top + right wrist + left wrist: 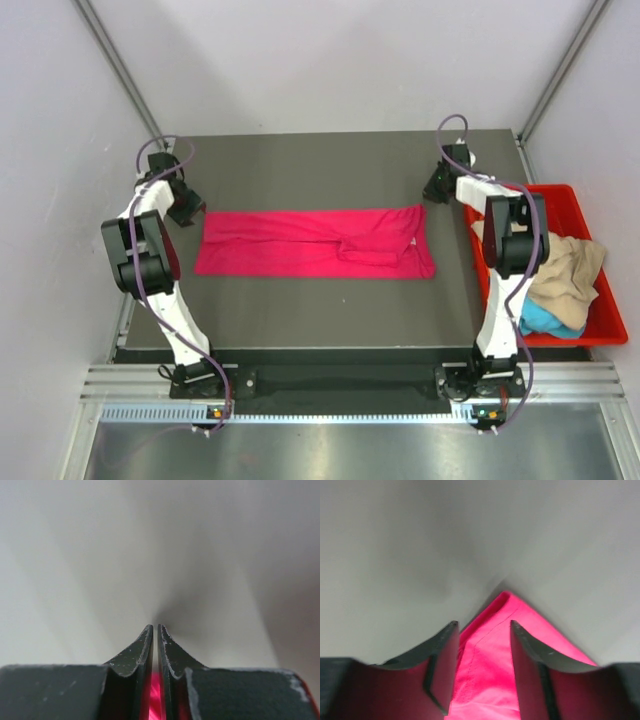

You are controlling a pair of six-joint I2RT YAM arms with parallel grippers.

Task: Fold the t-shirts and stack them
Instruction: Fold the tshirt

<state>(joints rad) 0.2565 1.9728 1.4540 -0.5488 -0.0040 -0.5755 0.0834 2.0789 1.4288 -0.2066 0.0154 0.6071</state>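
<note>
Nothing legible in any view: no text, labels, brands, numbers or signs.

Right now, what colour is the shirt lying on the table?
Plain magenta-pink t-shirt, best seen from the top external view.
</note>
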